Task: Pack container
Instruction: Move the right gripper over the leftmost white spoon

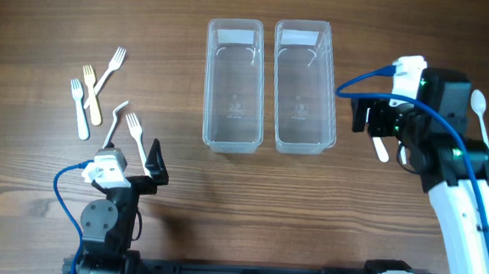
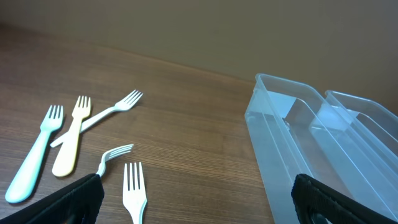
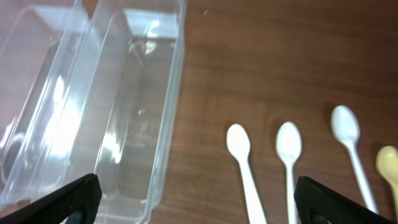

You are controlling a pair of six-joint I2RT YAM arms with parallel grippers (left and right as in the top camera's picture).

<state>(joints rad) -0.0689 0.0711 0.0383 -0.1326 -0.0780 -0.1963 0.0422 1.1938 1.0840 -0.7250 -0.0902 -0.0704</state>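
On the table centre, two clear containers are set just beside each other, the left container [image 1: 232,111] and the right container [image 1: 302,106], both empty; packing is judged not yet begun.

Left gripper [image 2: 196,186]: jaws wide, nothing held, poised near the forks. Right gripper [image 3: 198,186]: jaws wide, nothing held, beside the spoons [image 3: 239,146].

Step in hand, as judged: first pick. The nearest fork [image 2: 134,186] lies clear of the others and is best taken first, gripped across the handle. The yellow fork [image 2: 69,140] is crossed by a white fork [image 2: 106,112]; these are better left until later.

Count:
- containers: two
- forks: five (one yellow, four white or pale, one of them bent)
- spoons: four seen from the right wrist, one yellowish and cut by the frame edge; more cannot be excluded.
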